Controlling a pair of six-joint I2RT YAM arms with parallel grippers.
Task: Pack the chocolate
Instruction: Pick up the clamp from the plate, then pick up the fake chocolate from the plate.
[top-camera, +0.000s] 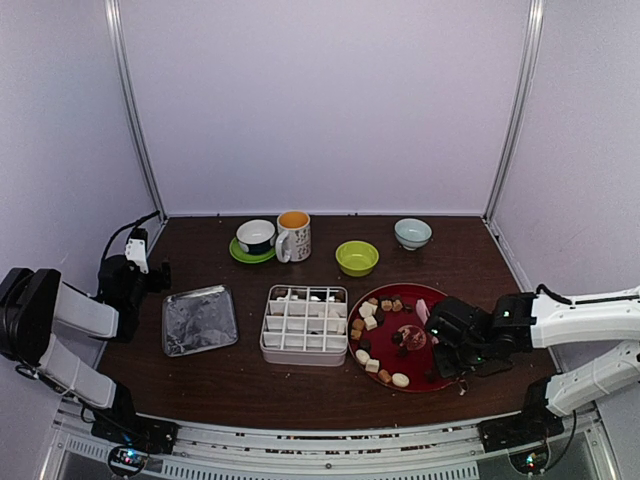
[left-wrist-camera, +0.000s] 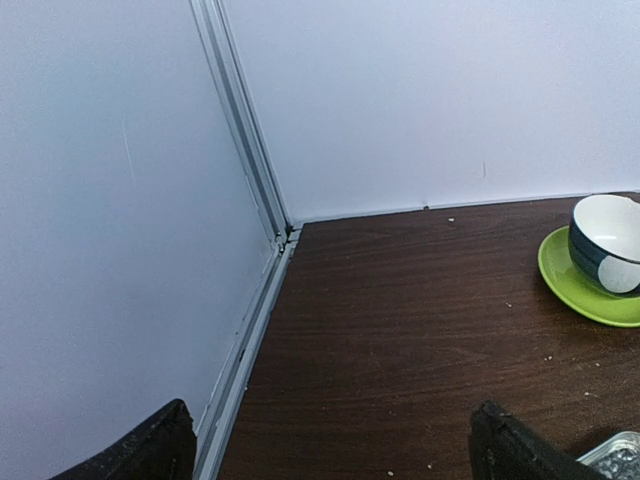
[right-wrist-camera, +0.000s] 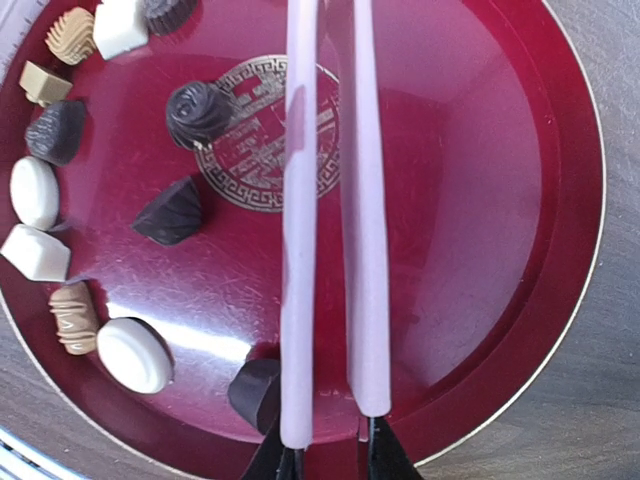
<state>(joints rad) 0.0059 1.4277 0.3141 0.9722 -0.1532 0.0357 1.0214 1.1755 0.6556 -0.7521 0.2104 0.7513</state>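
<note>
Pink tongs (right-wrist-camera: 300, 200) are clamped by the right gripper (right-wrist-camera: 330, 462), chocolate (right-wrist-camera: 197, 112) spread just left. The left gripper (left-wrist-camera: 330, 432) is seemingly held apart.

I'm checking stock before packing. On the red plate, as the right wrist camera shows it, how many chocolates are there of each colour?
White chocolates: 4
Tan chocolates: 3
Dark chocolates: 5
Total: 12

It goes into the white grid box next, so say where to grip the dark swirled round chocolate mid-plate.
Pinch the dark swirled round chocolate across its lower sides, bringing the pink plastic tongs straight down from above. It sits upright and alone on the round red plate, with room either side; its ridged domed top would probably slip.
</note>
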